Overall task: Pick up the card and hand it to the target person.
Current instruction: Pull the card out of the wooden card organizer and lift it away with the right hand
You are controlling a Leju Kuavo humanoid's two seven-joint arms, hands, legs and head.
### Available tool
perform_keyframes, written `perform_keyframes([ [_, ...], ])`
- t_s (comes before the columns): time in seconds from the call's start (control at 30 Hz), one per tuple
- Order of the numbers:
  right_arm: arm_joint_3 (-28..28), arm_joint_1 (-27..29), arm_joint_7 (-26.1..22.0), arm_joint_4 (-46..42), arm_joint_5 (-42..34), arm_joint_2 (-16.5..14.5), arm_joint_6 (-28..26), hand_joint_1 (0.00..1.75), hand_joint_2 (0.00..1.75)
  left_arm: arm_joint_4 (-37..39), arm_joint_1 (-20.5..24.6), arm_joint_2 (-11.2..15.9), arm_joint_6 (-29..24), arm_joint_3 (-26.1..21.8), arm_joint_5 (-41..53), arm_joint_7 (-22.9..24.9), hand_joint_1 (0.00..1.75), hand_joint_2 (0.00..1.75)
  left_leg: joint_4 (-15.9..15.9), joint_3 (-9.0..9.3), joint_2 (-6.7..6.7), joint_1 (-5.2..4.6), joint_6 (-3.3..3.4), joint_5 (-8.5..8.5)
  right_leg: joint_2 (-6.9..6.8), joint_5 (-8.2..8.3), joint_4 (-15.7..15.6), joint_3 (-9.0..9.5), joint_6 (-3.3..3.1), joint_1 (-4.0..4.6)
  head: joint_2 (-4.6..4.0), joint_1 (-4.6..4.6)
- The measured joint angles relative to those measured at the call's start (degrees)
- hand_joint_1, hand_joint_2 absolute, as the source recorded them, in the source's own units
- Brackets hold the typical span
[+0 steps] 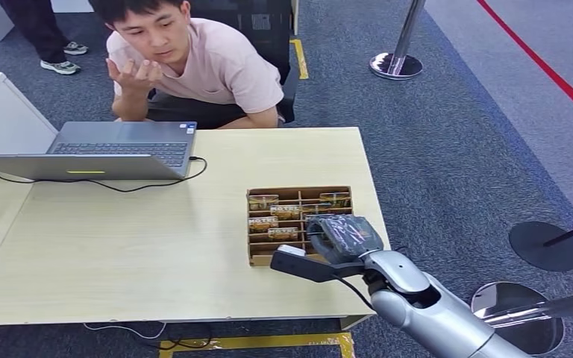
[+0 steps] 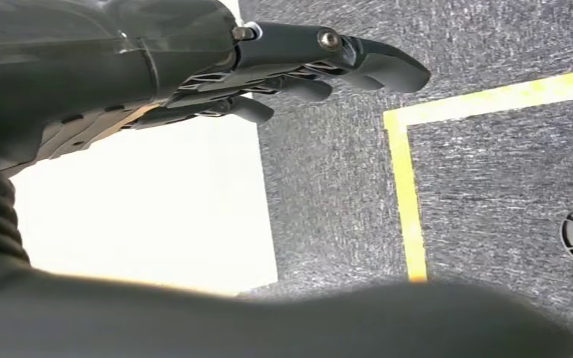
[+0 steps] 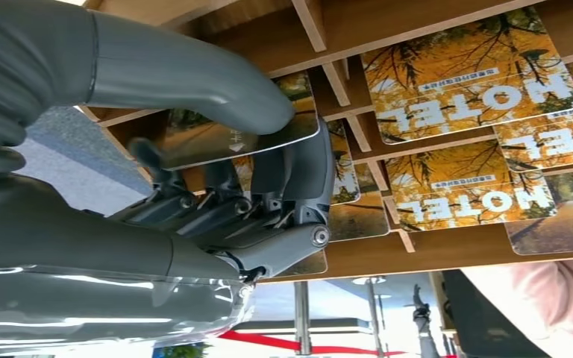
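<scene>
A: Right hand (image 1: 343,237): position?

B: Over the near right corner of the wooden card tray (image 1: 254,257), which sits on the right part of the desk (image 1: 157,246). Silver arm comes in from the near right.

A: What does it hold?

B: A card (image 3: 231,138). In the right wrist view the thick grey thumb (image 3: 194,74) presses on one face and the dark fingers (image 3: 298,179) curl against the other, so the card is pinched between them (its print is dim in shadow, a small white mark near the edge). Its lower part still sits down between the tray's dividers; whether it touches them, cannot tell.

A: Rest of the tray?

B: Several compartments split by thin wooden slats. Other cards (image 3: 466,74) lie in them, autumn-tree print with the word HOTEL in white.

A: Left hand (image 2: 298,71)?

B: Seen from its own wrist camera. Dark fingers stretched out and slightly apart, nothing in them. Beyond them, grey carpet (image 2: 328,201) with a yellow tape line (image 2: 403,186) and a bright white surface.

A: The person?

B: Person in a pink shirt (image 1: 224,71) sits at the far side of the desk, leaning forward, one hand raised by the chin. An open laptop (image 1: 112,149) stands on the far left of the desk, black cable (image 1: 119,186) trailing from it. Well apart from the tray.
</scene>
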State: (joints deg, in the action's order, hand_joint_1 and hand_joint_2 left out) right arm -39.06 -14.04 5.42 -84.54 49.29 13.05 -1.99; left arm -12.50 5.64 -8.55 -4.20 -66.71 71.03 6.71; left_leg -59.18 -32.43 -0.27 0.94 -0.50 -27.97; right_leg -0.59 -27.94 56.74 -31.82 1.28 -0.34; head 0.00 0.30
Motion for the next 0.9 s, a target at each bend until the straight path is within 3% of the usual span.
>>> perform_keyframes([
  [0.6,0.0,-0.1,0.6,-0.1,0.7,0.0,-1.2,1.59,1.75,0.0,0.0,0.0,-0.3,0.0,0.1,-2.0,0.0,1.75,0.0,0.01,0.0,0.0,0.0,0.0,0.0,0.0,0.0,0.0,0.0,0.0,0.0,-0.01],
  [0.9,1.6,-0.6,-5.2,-7.0,2.0,0.0,-7.9,1.59,1.75,0.0,0.0,0.1,-0.5,0.0,-0.4,-2.1,0.0,1.75,0.0,-0.01,0.0,0.0,0.0,0.0,0.01,0.0,0.0,0.0,0.0,0.0,0.0,-0.01],
])
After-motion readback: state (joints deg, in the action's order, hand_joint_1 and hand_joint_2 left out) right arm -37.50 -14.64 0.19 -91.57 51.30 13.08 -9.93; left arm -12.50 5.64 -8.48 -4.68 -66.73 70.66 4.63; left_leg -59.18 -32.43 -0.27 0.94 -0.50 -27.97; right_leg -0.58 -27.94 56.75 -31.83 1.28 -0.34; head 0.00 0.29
